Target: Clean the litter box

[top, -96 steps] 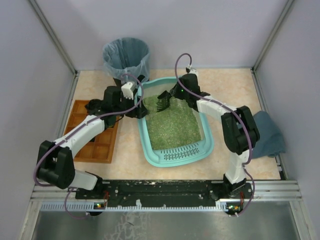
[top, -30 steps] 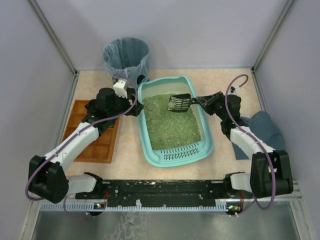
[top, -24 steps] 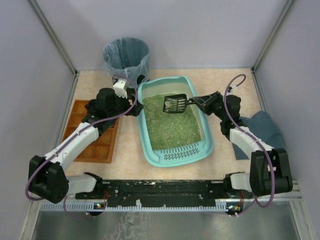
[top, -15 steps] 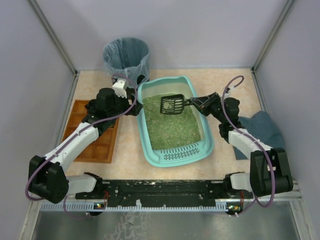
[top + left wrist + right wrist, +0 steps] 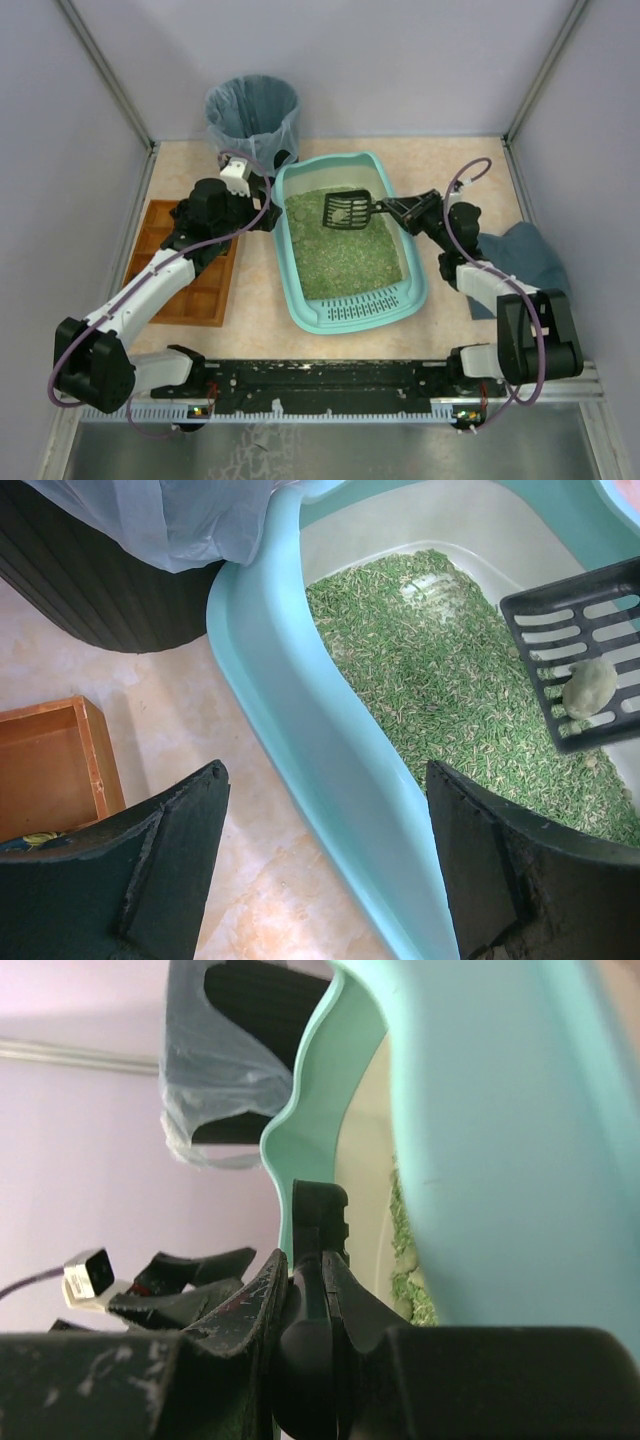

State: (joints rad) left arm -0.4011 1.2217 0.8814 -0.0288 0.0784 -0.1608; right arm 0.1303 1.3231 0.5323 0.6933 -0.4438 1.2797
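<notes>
My right gripper stays pinched on the black slotted plastic scoop, now lifted clear of the litter and carrying a grey-green clump. My left gripper is spread above and just outside the left rim of the large teal plastic litter box, mid-worktop. I judge dumping comes next.

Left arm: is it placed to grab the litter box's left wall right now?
No. The left gripper is open and hovers above and beside the litter box wall, with nothing between its fingers. The scoop, held in the shut right gripper, hangs clear of it.
</notes>
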